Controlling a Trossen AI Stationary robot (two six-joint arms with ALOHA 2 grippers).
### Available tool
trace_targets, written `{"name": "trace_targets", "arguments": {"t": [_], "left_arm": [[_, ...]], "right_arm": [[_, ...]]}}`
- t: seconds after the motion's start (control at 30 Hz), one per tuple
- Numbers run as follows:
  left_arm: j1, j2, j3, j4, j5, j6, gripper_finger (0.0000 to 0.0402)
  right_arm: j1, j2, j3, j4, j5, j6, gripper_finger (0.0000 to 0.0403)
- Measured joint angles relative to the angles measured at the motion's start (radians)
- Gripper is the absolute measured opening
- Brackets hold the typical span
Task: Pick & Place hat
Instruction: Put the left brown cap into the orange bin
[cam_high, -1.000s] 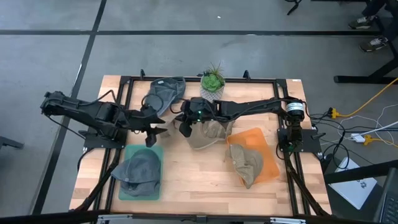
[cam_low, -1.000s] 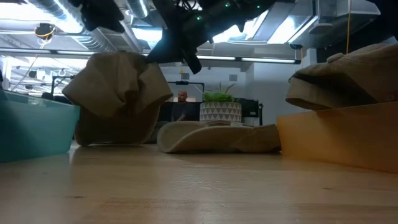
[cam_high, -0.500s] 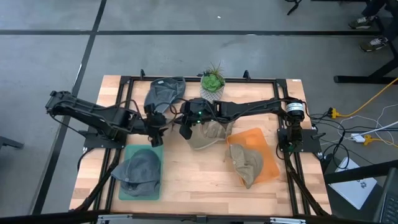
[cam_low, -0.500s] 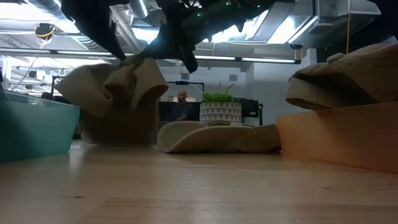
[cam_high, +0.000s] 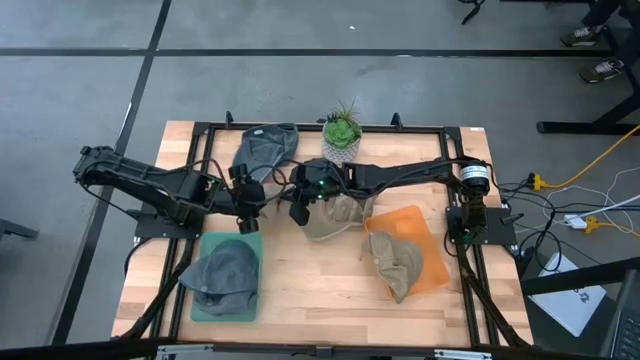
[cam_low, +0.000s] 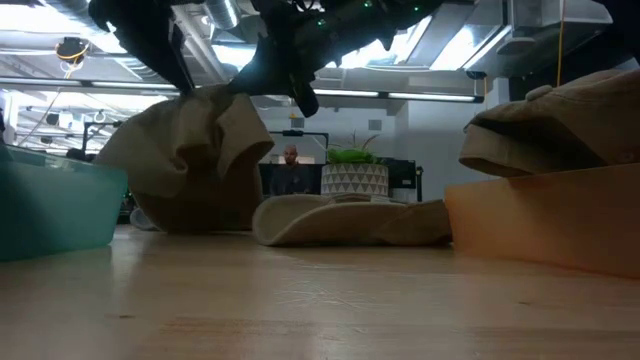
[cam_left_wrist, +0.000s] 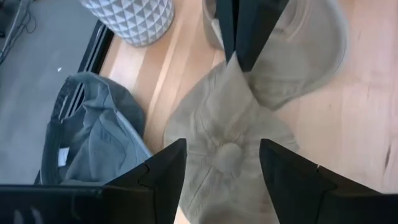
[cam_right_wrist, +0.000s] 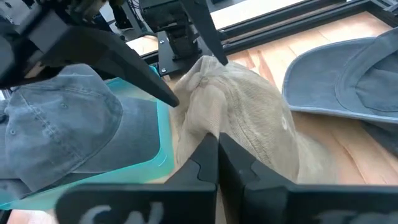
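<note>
Since a second ago: left fingers (cam_left_wrist: 221, 165) move in beside tan hat (cam_left_wrist: 227, 134), now spread open either side of hat top. Right fingers (cam_right_wrist: 217, 152) closed, pinching tan hat, same spot. Hat mid bench (cam_high: 290, 280), between teal bin (cam_high: 250, 245) and orange bin (cam_high: 425, 225). Brim points toward plant pot (cam_high: 341, 147); long way runs bin to pot.

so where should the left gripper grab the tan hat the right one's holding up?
Take the crown of the tan hat from above. The left gripper already straddles its top button with open jaws, and the right gripper pinches the far fold, leaving the crown bunched up.
</note>
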Motion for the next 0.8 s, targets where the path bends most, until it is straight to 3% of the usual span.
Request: {"name": "trace_targets", "arguments": {"t": [0.53,0.67,0.8], "left_arm": [[0.0,0.005,0.001,0.001,0.036,-0.017,0.0196],[0.0,0.011,0.001,-0.001,0.028,-0.028,0.0154],[0.0,0.01,0.001,-0.007,0.0,-0.036,0.0068]], "right_arm": [[0.014,0.0,0.0,0.061,-0.019,0.0,0.0002],[0.016,0.0,0.0,0.061,-0.019,0.011,0.0003],[0.02,0.0,0.0,0.061,-0.024,0.031,0.0004]]}}
